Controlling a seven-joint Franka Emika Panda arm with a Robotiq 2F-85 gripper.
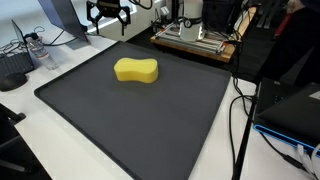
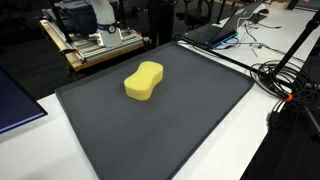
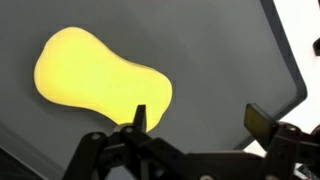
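A yellow sponge (image 1: 137, 70) lies flat on a dark grey mat (image 1: 130, 120) that covers most of a white table (image 1: 60, 150). In both exterior views it sits in the upper middle of the mat, with bare mat on every side and nothing touching it. Past the mat's far edge, at the top of the frame, stands a wooden stand (image 1: 195, 40) carrying metal gear. Black cables (image 1: 238, 110) trail down the right side of the frame, just beside the mat's edge. In an exterior view a laptop (image 2: 215, 32) sits at the upper right, near the mat's far corner. Nothing lies between the claw and the sponge. Any print on the gear is too small to read. The claw (image 1: 108, 14) hangs at the upper left of the frame, above the mat's far edge and well apart from the sponge. In the wrist view the claw comes in from the bottom edge, its jaws spread wide and holding nothing. The sponge fills the upper left of that view, and one of the fingers (image 3: 140, 118) shows just in front of the sponge's lower right edge. The rest of the gap frames bare mat only.
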